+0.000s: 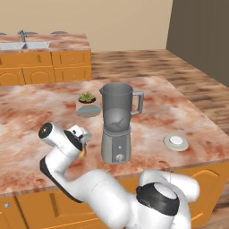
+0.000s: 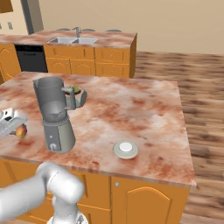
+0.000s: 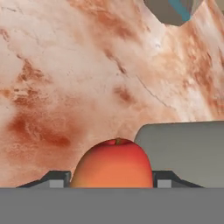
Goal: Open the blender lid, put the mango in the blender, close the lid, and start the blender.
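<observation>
A robot arm's hand [image 3: 112,181] reaches down to the marbled bench [image 1: 36,112] in a simulated kitchen, its two dark fingertips [image 3: 54,178] set either side of the mango [image 3: 113,164], which sits between them low in the hand view. The jaws stand partly open around the orange-yellow fruit; the fingers appear to be against its sides, though whether the mango is firmly gripped or merely bracketed cannot be told. In the right base view the mango [image 2: 20,131] lies on the bench at the near left, just left of the blender [image 2: 54,113], with the hand [image 2: 9,121] right over it.

The blender stands upright near the front edge of the bench, its translucent grey jar open at the top and seemingly empty. The blender lid [image 1: 175,142], a pale round disc, lies flat on the bench well to the right of the blender. A small bowl with a green plant [image 1: 87,103] sits just beyond the blender, on its far left.

By the look of it, the first step is done: the lid is off. The second, collecting the mango, is in hand. Still left are carrying the fruit up and into the jar, fetching the lid and closing the jar, and working the small round knob [image 1: 119,157] on the base to start the machine.
</observation>
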